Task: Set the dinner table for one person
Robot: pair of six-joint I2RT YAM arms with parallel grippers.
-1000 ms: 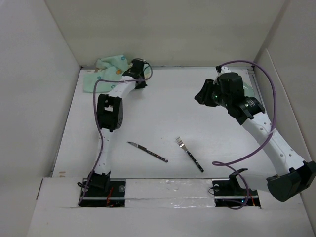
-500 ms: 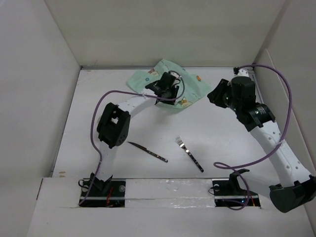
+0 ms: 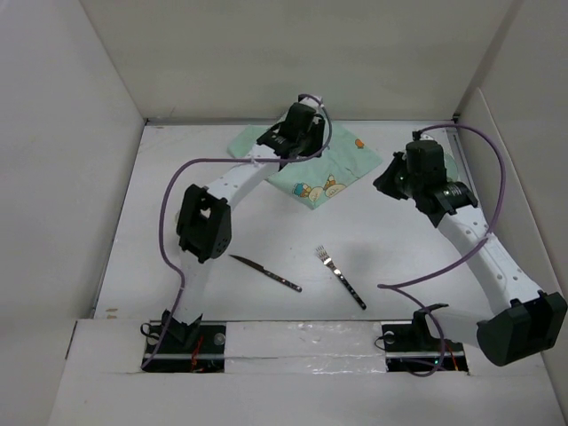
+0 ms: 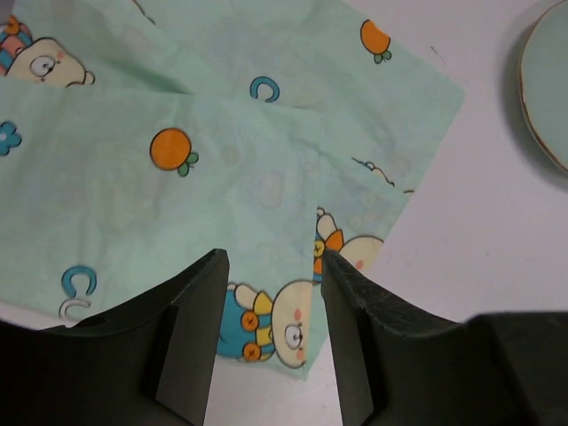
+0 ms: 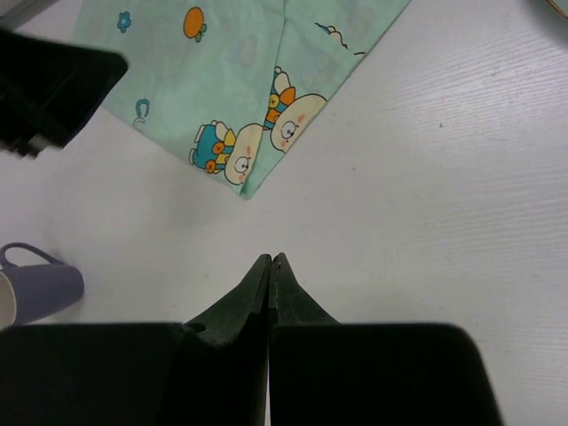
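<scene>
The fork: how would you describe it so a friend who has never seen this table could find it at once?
Start at the white table and look toward its near edge. Two slim, dark-handled pieces of cutlery lie there, apart. The fork is the right-hand one, with tines at its far end, while the knife to its left ends in a plain pointed blade.

We find the placemat (image 3: 333, 173) spread on the dinner table (image 3: 266, 222) toward its far side, about mid-width. Nearer the arm bases, the knife (image 3: 264, 272) lies left of the fork (image 3: 340, 277), both well apart from the placemat. A plate (image 4: 548, 89) sits near one placemat corner, not touching.
</scene>
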